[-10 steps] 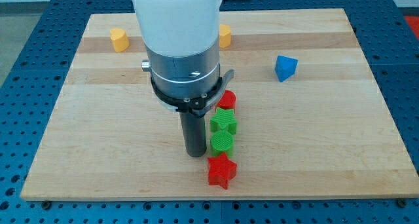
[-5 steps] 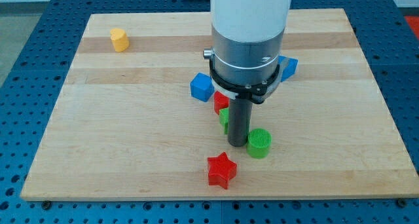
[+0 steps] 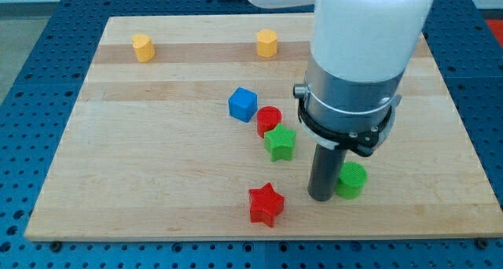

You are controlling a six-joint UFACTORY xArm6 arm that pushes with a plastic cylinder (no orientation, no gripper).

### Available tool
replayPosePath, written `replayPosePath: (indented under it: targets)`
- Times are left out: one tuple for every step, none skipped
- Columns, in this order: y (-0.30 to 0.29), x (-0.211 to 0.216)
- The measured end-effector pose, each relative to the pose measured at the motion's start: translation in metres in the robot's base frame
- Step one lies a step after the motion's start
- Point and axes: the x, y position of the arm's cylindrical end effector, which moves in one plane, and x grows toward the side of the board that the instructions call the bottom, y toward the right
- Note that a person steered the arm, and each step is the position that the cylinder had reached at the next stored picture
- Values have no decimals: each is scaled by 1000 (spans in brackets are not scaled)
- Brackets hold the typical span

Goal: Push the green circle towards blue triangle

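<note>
Arm hides blue triangle; my tip [image 3: 321,197] touches green circle [image 3: 351,180].

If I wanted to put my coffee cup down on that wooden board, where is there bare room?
The view's left half is bare, from below the yellow block down to the edge, left of the blue cube. The middle is crowded: red circle, green star, red star, and my tip against the green circle.

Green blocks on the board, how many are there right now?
2. The green star sits near the middle, just below the red circle. The green circle is against the right of my tip. The arm may hide others.
</note>
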Motion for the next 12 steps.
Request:
replayPosePath:
  targets:
    - [10,0]
    - [39,0]
    - [53,-26]
    - [53,-62]
    - [53,-61]
    - [54,-28]
    - [67,28]
    - [86,45]
    - [102,29]
    - [103,6]
    - [102,3]
    - [100,-7]
